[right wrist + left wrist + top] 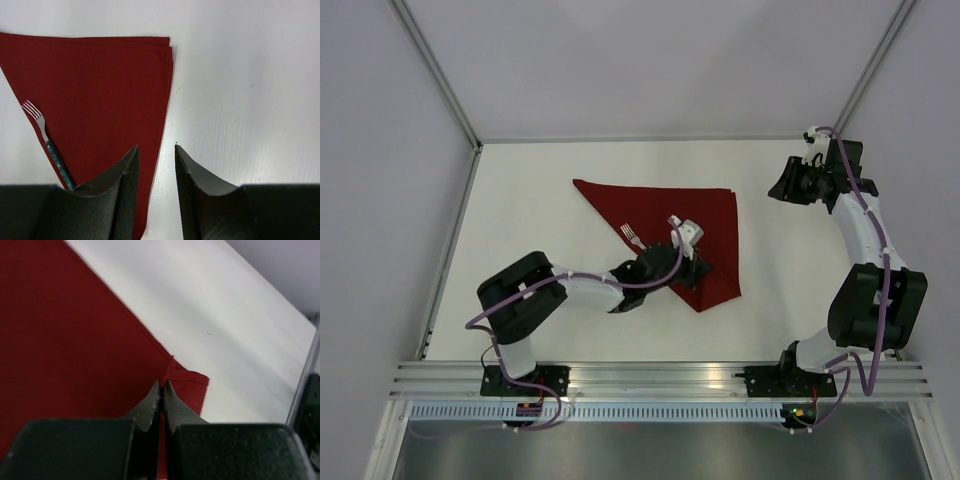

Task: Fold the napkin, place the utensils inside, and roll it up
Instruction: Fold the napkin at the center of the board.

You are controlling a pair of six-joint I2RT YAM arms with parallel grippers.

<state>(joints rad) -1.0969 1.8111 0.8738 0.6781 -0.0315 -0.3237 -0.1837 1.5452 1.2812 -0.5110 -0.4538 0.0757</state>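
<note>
The dark red napkin [660, 210] lies folded into a triangle on the white table, its lowest corner toward the near edge. It also shows in the left wrist view [60, 340] and the right wrist view [100, 85]. A fork [631, 237] with a teal handle lies at the napkin's left edge [47, 145], its handle end hidden under my left arm. My left gripper [695, 268] sits low over the napkin's lower corner, jaws closed [162, 385] with a raised ridge of red cloth pinched between them. My right gripper [785, 185] is open and empty [156, 146], held off the napkin's right side.
The table [520, 250] is bounded by white walls with metal posts at the back corners. An aluminium rail [660, 375] runs along the near edge where both arm bases are bolted. Bare table [240, 90] lies right of the napkin.
</note>
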